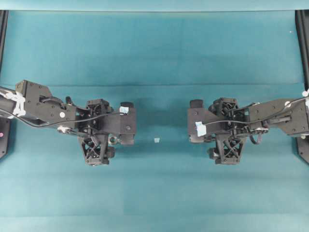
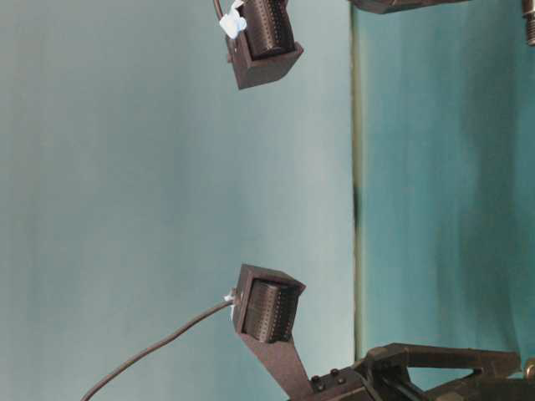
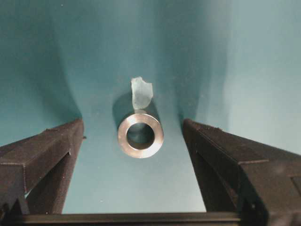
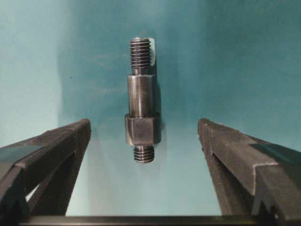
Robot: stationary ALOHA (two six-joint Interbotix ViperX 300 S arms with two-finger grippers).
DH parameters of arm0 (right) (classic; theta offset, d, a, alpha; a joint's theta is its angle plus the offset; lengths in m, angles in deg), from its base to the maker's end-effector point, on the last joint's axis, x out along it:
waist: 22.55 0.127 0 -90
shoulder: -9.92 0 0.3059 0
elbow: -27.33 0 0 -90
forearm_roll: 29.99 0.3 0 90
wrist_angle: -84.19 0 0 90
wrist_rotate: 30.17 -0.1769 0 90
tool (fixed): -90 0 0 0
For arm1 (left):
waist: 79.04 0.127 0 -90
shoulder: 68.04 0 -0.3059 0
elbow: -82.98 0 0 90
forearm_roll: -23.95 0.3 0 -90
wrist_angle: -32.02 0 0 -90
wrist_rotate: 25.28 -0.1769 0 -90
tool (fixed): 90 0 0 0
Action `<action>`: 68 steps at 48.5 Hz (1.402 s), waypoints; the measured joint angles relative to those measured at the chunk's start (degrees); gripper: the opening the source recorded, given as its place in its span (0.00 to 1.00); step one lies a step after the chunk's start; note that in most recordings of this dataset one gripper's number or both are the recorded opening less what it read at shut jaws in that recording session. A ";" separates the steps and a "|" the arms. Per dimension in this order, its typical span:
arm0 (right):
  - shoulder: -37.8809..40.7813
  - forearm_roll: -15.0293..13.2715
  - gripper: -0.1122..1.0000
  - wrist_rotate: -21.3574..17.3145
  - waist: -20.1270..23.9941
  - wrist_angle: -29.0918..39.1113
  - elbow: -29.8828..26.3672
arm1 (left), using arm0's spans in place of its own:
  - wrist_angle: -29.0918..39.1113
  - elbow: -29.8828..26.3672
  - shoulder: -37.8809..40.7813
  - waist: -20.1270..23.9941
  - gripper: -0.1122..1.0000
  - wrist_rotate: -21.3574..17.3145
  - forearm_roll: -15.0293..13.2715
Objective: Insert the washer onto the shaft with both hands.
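Washer (image 3: 140,135) lies flat on the teal table (image 1: 154,183) between the spread, empty fingers of the left gripper (image 3: 132,141), apparently lined up for a pinch. Likewise the threaded shaft (image 4: 142,115) lies framed by the wide-open right gripper (image 4: 143,141), untouched.

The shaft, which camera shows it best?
The right wrist view: the shaft lies full length between the open right hand's fingers, threads visible. Overhead, the hand hides it; the table-level and left wrist views don't show it.
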 measured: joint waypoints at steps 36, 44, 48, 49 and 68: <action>1.23 0.09 0.93 0.00 -0.70 -0.18 0.18 | -0.09 0.00 0.00 -0.18 0.92 0.00 0.00; 1.32 0.09 0.93 0.09 -0.70 -0.44 0.18 | -0.09 0.00 0.00 -0.18 0.92 0.00 0.00; 1.41 0.09 0.93 0.00 -0.62 -0.44 0.09 | 0.00 0.00 0.00 -0.18 0.92 0.00 0.00; 1.41 0.09 0.93 0.09 -0.70 -0.44 0.09 | 0.00 0.00 0.00 -0.18 0.92 0.00 0.00; 1.41 0.09 0.93 0.00 -0.62 -0.44 0.09 | 0.00 0.00 0.00 -0.18 0.92 0.00 0.00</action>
